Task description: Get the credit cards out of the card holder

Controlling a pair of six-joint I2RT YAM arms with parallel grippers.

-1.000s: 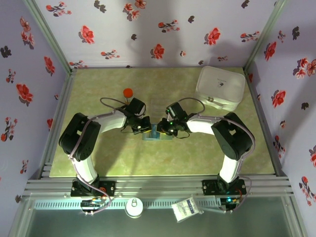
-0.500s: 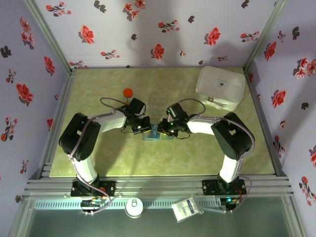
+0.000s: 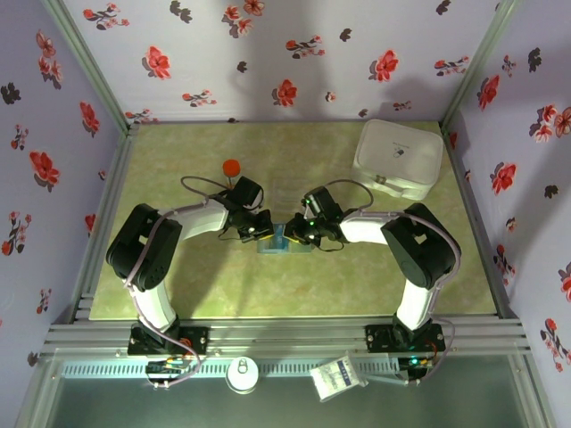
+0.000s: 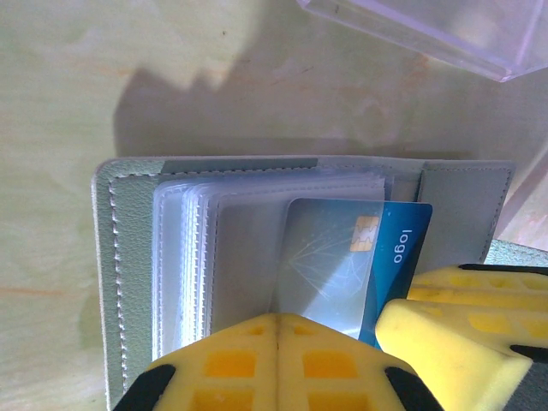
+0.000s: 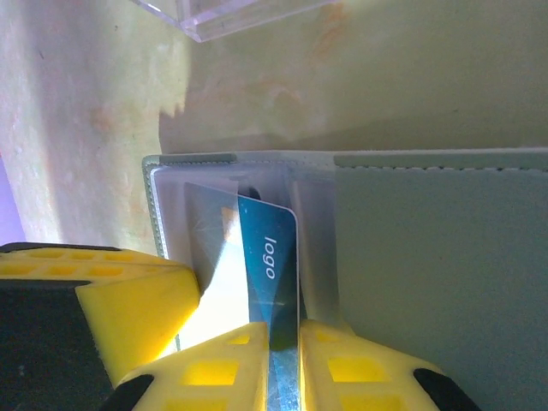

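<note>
Before the pull: your left gripper [image 4: 276, 364], fingers together, pins the card holder [image 4: 128, 257] under its tips, your right gripper [image 5: 282, 377] is part open around the blue credit card [image 5: 270, 248], partly out of the sleeve, so next close the right gripper on it.

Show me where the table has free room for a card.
Free: the table between card holder and near edge; far stretch between orange-capped bottle and white container. Crowded: centre, where left pincer and right pincer meet on the holder.
</note>
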